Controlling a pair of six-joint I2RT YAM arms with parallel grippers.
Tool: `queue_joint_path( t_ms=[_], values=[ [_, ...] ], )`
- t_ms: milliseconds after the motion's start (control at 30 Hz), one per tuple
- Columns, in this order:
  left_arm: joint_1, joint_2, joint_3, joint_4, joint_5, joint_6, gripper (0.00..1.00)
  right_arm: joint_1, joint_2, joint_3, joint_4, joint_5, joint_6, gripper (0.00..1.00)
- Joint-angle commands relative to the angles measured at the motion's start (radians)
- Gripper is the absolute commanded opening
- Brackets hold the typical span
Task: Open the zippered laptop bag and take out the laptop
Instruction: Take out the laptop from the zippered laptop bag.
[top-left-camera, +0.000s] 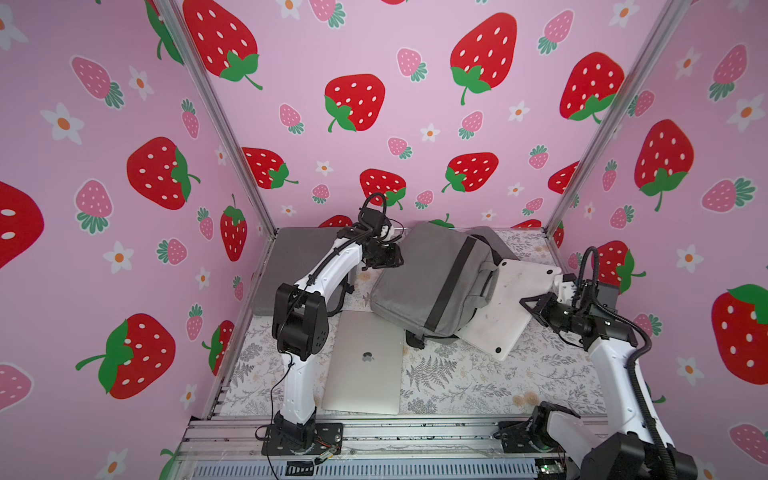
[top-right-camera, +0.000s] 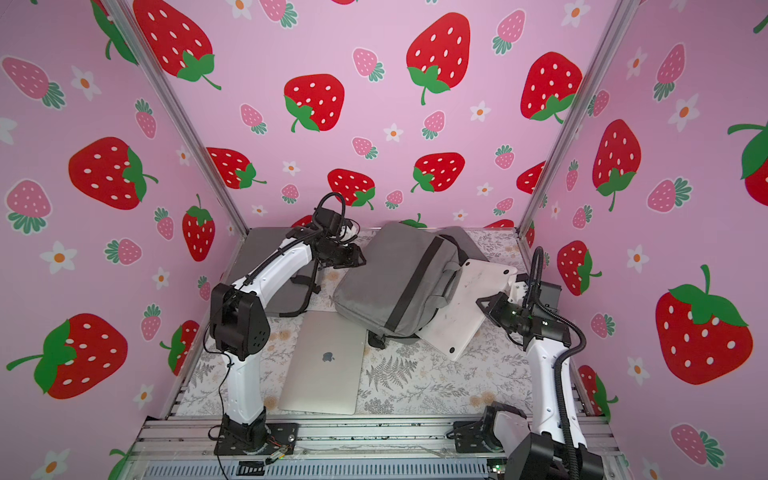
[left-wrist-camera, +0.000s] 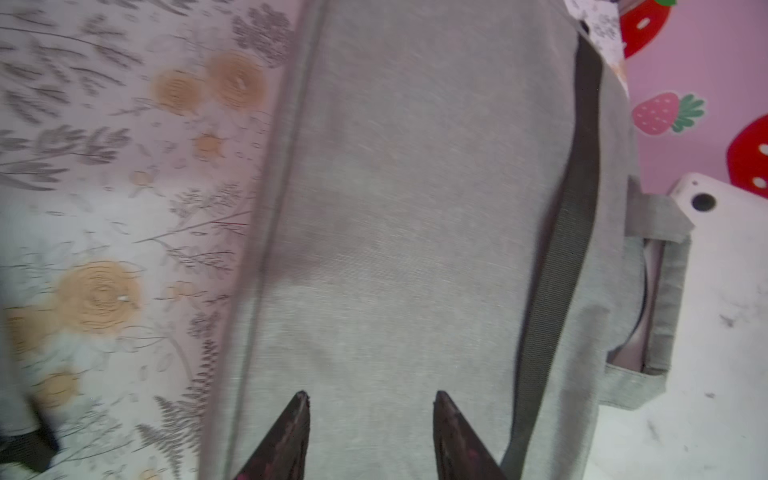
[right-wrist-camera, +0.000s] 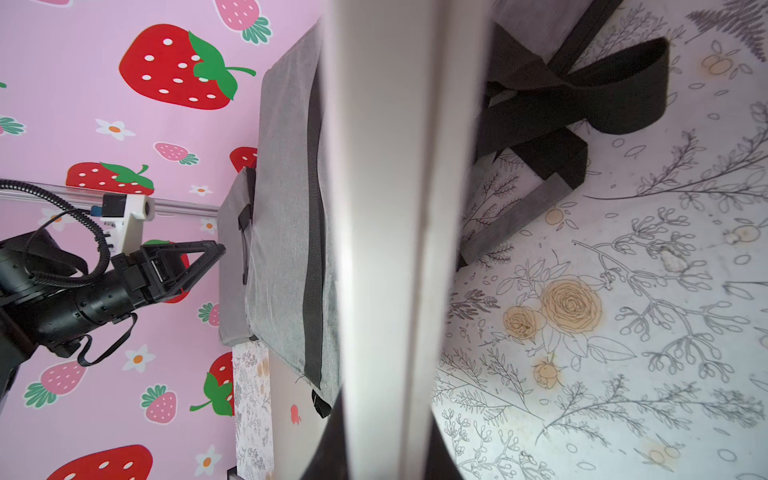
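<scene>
1. At the back left of the table (top-left-camera: 478, 382) lies a flat grey sleeve (top-left-camera: 295, 257). The left arm crosses over it and hides its right part.
2. The left claw (left-wrist-camera: 371, 399) is released. In the left wrist view its two dark fingertips (left-wrist-camera: 301, 411) stand apart with nothing between them, over plain grey fabric. In both top views it hangs at the left upper edge of the laptop bag (top-left-camera: 428, 282); whether it touches the cloth cannot be told.
3. A silver laptop (top-left-camera: 365, 365), lid shut with the logo up, lies in front. Its far right corner meets the bag's near corner; overlapping or only touching, I cannot tell.
4. The laptop bag lies tilted mid-table, with its dark band (left-wrist-camera: 557, 266) and grey handle (left-wrist-camera: 660, 299) towards the right. No zipper can be made out in any view.
5. A white laptop (top-left-camera: 511, 303), underside up, sticks out from the bag's right side. Its left part is covered by the bag, so how much lies inside is hidden.
6. The right claw (top-left-camera: 528, 306) is clenched on the white laptop's right edge. In the right wrist view that edge is a blurred pale slab running between the dark fingers, and a black strap (right-wrist-camera: 602, 95) lies beyond it on the table.
</scene>
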Motion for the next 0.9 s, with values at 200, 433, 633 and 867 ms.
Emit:
queue_joint_path(
  t_ms=[200, 433, 633, 867],
  values=[
    [0.065, 0.025, -0.077, -0.002, 0.065, 0.026, 0.51, -0.008, 0.012, 0.023, 0.120, -0.111, 0.001, 0.00],
    [0.076, 0.078, -0.082, -0.041, 0.102, 0.063, 0.51, -0.017, 0.047, 0.006, 0.182, -0.143, 0.028, 0.00],
    [0.108, 0.068, -0.115, -0.045, 0.088, 0.082, 0.51, -0.022, 0.065, 0.016, 0.186, -0.144, 0.026, 0.00],
    [0.099, 0.087, -0.163, 0.032, 0.259, 0.047, 0.47, -0.022, 0.092, 0.014, 0.221, -0.167, 0.040, 0.00]
  ],
)
